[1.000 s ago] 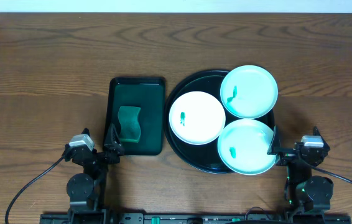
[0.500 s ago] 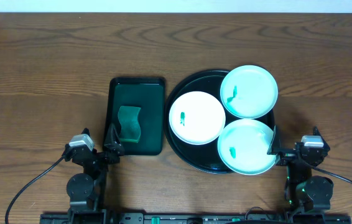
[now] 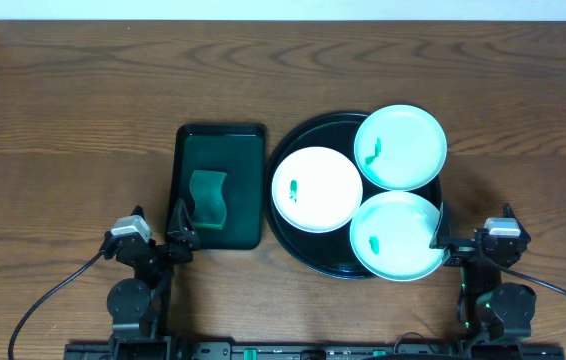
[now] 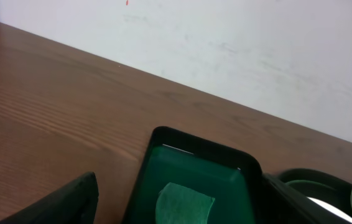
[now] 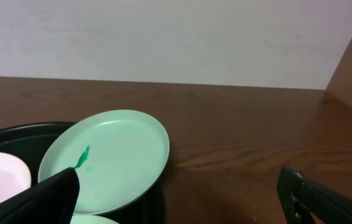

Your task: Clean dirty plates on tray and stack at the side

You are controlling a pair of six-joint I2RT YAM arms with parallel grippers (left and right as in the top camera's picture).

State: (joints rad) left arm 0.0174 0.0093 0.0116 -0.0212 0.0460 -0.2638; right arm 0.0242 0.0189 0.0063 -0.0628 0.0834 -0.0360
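Note:
The round black tray [image 3: 303,140] holds three plates. A white plate [image 3: 317,189] lies at its left, a mint plate [image 3: 400,147] at the back right, and another mint plate [image 3: 396,235] at the front right. Each has a small green smudge. The back mint plate also shows in the right wrist view [image 5: 111,158]. My left gripper [image 3: 180,232] is open and empty at the near edge of the table, by the green rectangular tray. My right gripper [image 3: 440,240] is open and empty next to the front mint plate.
A dark green rectangular tray [image 3: 219,150] left of the round tray holds a green sponge [image 3: 207,198]; both show in the left wrist view, the tray [image 4: 194,162] and the sponge [image 4: 183,204]. A pale wall [image 4: 226,43] bounds the far side.

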